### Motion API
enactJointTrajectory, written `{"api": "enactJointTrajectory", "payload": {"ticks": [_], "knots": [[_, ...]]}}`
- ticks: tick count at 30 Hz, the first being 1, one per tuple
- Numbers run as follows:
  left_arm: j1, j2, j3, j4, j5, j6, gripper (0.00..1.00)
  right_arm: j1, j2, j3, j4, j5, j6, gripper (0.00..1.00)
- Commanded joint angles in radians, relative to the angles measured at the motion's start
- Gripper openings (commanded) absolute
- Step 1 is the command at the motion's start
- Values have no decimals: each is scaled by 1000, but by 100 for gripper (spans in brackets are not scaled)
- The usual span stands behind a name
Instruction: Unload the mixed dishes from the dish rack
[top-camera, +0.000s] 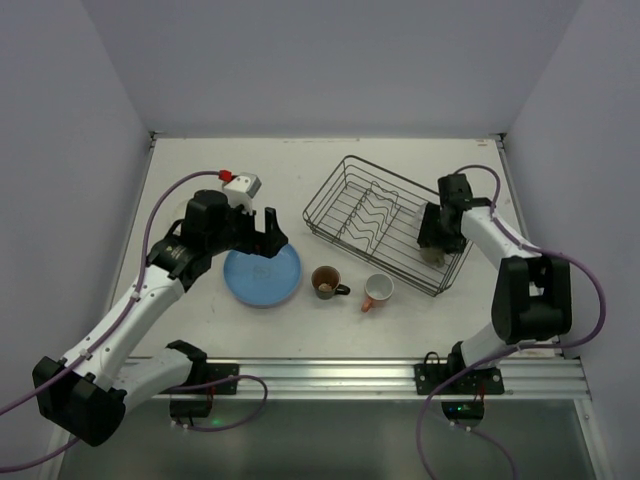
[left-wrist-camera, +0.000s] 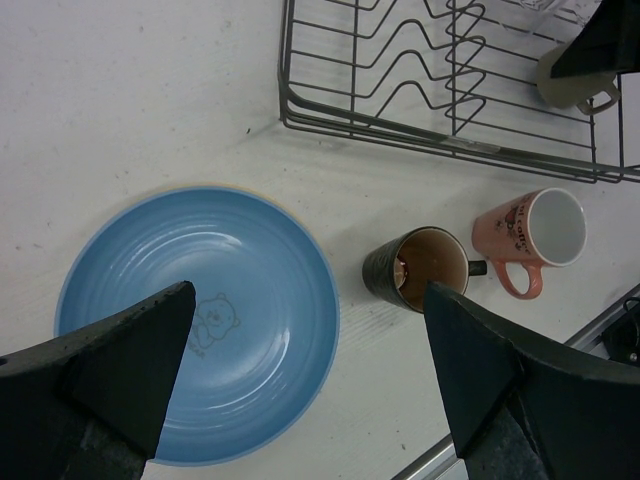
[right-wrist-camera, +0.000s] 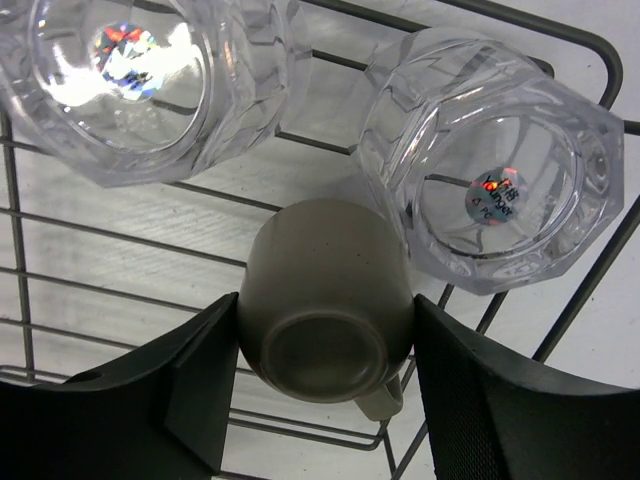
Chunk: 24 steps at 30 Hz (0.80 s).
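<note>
Three dishes are out of the dish rack and sit on the surface in front of it: a light blue plate lying flat, a brown mug upright just to its right, and a pink mug standing upright beside that. The left pincer hangs over the plate with its jaws spread wide and nothing between them.

Unloading looks roughly half finished. Inside the rack's right end an olive cup rests upside down on the wires, handle toward the camera. Two clear glasses lie just beyond it, the nearer one touching or almost touching the cup. The right pincer reaches into that corner with a finger pressed to each side of the cup, so it appears to grasp it, though the cup is not yet lifted. The divider section shows no plates, so by my reckoning the cup and both glasses are what remain.
</note>
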Motion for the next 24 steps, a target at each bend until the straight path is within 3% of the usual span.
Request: {"api": "enactJointTrajectory", "payload": {"ticks": [1,10,12,15,16,17,20,23,24], "knots": [[4,-14,3,50,10,19,100,11,-91,-9,24,-37,-5,22],[4,-46,14,89,70,-60,100,16,-351,-3,16,-181,11,15],[4,-68,-1,138,140,-100,100,16,-432,-5,33,-232,29,12],[-3,-118,-66,327,292,-191,100,16,-513,-12,82,-370,76,6],[-23,-135,-102,458,324,-237,100,16,-563,-15,96,-412,92,6],[-37,-173,-125,544,353,-255,100,16,-587,-20,134,-509,110,0],[-107,-224,-213,830,380,-306,100,14,-668,-57,249,-745,202,0],[-166,-200,-268,1086,452,-346,100,16,-731,-119,422,-894,352,0],[-184,-186,-273,1134,464,-346,100,16,-745,-168,487,-1010,460,0]]}}
